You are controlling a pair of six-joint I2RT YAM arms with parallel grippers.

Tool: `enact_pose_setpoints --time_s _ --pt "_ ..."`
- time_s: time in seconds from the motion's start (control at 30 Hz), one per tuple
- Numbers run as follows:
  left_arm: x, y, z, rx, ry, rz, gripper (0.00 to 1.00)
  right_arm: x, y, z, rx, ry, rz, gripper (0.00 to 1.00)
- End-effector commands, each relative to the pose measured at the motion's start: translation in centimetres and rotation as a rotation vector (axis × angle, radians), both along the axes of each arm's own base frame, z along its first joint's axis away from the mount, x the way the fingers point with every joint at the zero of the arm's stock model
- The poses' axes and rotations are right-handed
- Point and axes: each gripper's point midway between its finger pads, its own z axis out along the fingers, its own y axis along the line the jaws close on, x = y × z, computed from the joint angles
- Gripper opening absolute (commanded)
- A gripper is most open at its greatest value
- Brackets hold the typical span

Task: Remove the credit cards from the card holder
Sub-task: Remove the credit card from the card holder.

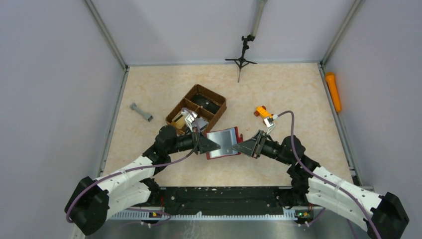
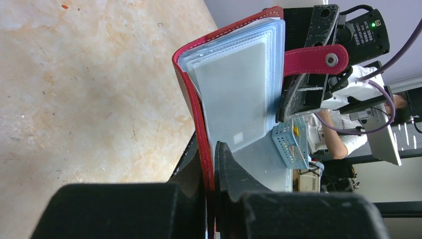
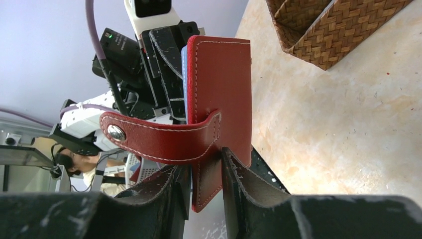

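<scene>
your left pincer (image 2: 211,152) is closed narrow on the card holder (image 1: 224,143), pinching the red cover at one edge. your right pincer (image 3: 205,158) is clamped on the opposite cover flap, right where the snap tab (image 3: 159,137) joins it. the tab is unsnapped and sticks out loose. the holder sits between the two pincers, near the middle of the bench (image 1: 278,89), opened with its clear sleeves fanned and facing up. in the wrist views it looks lifted off the bench, but i can't tell for sure. the credit cards (image 2: 234,99) are inside the sleeves: a pale grey one shows in the front sleeve and a bluish edge shows behind it. the count isn't readable.

just beyond your left pincer is a brown woven basket (image 1: 199,105), divided into compartments. a small orange item (image 1: 261,111) lies behind your right pincer. a grey dumbbell-shaped piece (image 1: 141,112) lies well left of the basket. a black tripod (image 1: 241,59) stands at the far wall. an orange cylinder (image 1: 333,92) lies outside the right rail.
</scene>
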Motion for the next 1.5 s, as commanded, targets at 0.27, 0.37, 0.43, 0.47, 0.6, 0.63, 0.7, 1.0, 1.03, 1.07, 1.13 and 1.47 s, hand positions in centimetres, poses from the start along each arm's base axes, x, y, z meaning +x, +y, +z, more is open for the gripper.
enact_pose_setpoints --time_s 0.27,0.37,0.43,0.47,0.6,0.63,0.7,1.0,1.03,1.07,1.13,1.47 --pt "-0.2 -0.1 2.7 -0.063 -0.076 -0.013 0.0 0.0 0.1 1.9 0.043 -0.032 0.0 0.16" --pt "-0.3 -0.1 3.0 -0.068 -0.08 -0.018 0.0 0.3 0.1 1.2 0.006 -0.019 -0.01 0.16" --pt "-0.4 -0.1 3.2 -0.07 -0.083 -0.022 0.0 0.5 0.1 0.8 -0.022 -0.017 -0.017 0.17" --pt "-0.4 -0.1 3.3 -0.071 -0.085 -0.023 0.0 0.6 0.1 0.5 -0.041 -0.018 -0.021 0.17" --pt "-0.5 -0.2 3.4 -0.072 -0.089 -0.032 0.0 1.0 0.0 -0.2 -0.084 -0.015 -0.034 0.16" --pt "-0.5 -0.2 3.5 -0.072 -0.089 -0.034 0.0 1.0 0.0 -0.3 -0.089 -0.016 -0.035 0.16" --pt "-0.6 -0.2 3.6 -0.074 -0.092 -0.041 0.0 1.2 0.0 -0.7 -0.112 -0.014 -0.038 0.16" --pt "-0.7 -0.8 2.8 -0.047 -0.079 -0.071 0.0 1.1 0.7 -1.5 -0.136 -0.01 0.0 0.3" --pt "-0.7 -0.9 2.7 -0.045 -0.077 -0.075 0.0 1.1 0.8 -1.3 -0.125 -0.013 0.009 0.31" --pt "-0.7 -1.0 2.6 -0.042 -0.073 -0.078 0.0 1.1 1.0 -1.1 -0.117 -0.016 0.013 0.32" --pt "-0.8 -1.2 2.6 -0.043 -0.073 -0.089 0.0 1.0 1.2 -1.1 -0.114 -0.012 0.022 0.35" --pt "-1.0 -1.9 2.2 -0.034 -0.071 -0.109 0.0 0.9 1.3 -1.4 -0.112 -0.012 0.036 0.37"
